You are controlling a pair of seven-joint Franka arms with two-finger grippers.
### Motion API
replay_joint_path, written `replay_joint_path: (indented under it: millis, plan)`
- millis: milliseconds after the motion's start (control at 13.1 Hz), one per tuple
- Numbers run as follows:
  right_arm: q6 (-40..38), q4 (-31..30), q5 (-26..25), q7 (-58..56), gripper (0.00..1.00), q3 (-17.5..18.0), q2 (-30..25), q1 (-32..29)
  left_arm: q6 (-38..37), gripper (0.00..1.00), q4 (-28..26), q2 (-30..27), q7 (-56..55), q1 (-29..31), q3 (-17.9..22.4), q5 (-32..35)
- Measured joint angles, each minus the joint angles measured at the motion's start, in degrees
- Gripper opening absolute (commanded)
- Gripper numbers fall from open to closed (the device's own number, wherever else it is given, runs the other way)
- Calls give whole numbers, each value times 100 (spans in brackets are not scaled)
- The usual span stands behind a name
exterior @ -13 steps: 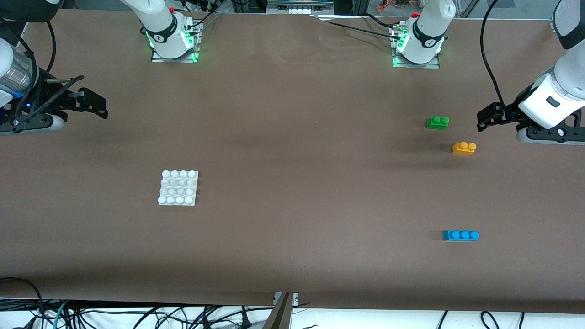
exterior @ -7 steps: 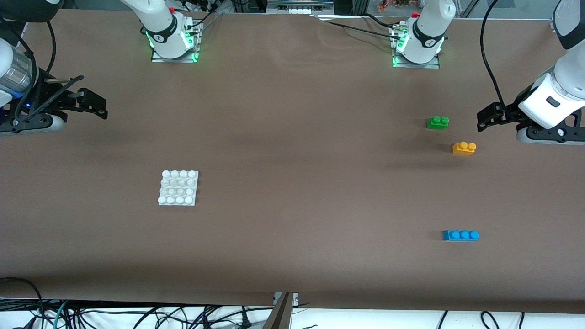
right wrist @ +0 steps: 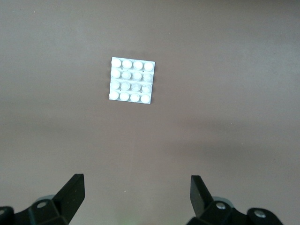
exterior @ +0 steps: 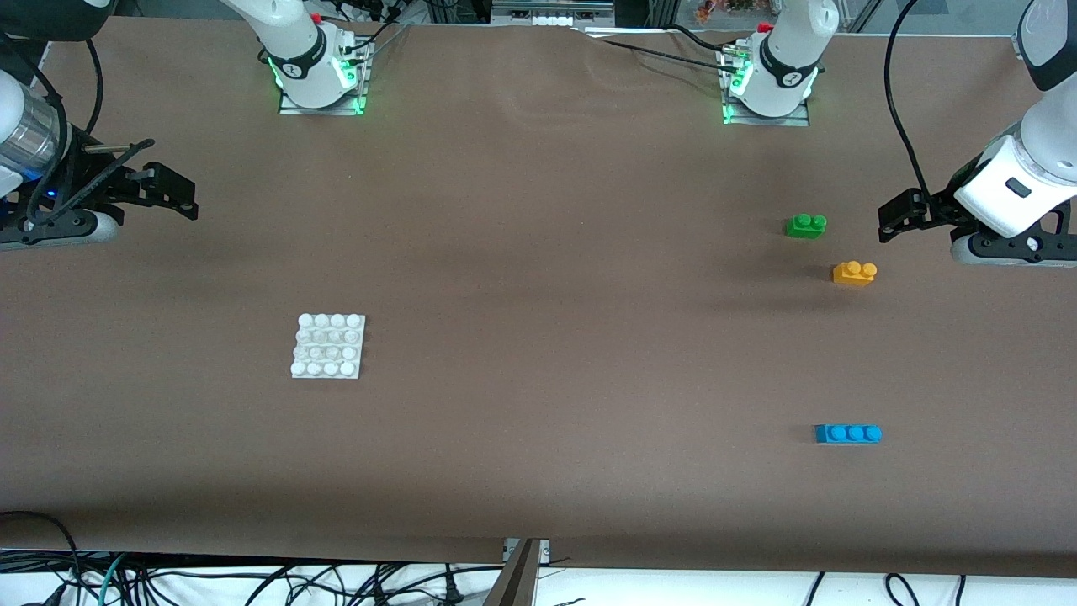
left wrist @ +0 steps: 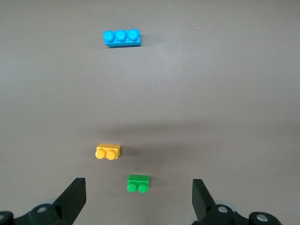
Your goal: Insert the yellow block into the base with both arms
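**Both grippers wide, yellow block untouched**

The yellow block [exterior: 854, 273] lies on the brown tabletop [exterior: 538, 252] toward the left arm's end, just nearer the front camera than the green two-stud brick [exterior: 806, 225] and well apart from the blue three-stud brick [exterior: 848, 433]. The white base [exterior: 329, 346] sits toward the right arm's end, well apart from all three bricks.

The left gripper [left wrist: 138, 199] hangs over the tabletop close to the green brick and the yellow block, jaws spread wide and holding nothing. The right gripper [right wrist: 136, 197] waits over its own end of the tabletop, equally wide and empty.

The block looks like hard, light plastic: stiff, smooth-sided and probably a little slippery. The best hold is likely across its two long flat sides, below the studs, keeping it level. Seating it probably needs firm downward pressure, with the light base steadied against sliding.
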Motion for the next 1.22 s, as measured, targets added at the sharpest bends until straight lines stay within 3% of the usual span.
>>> replay_joint_path:
  millis: [917,1223]
  plan:
    - [252,-2,3,0,100,2,57,-2,0,100,0,0,0,0,0,0]
    - [357,-25,1,-1,100,9,544,11,0,100,0,0,0,0,0,0]
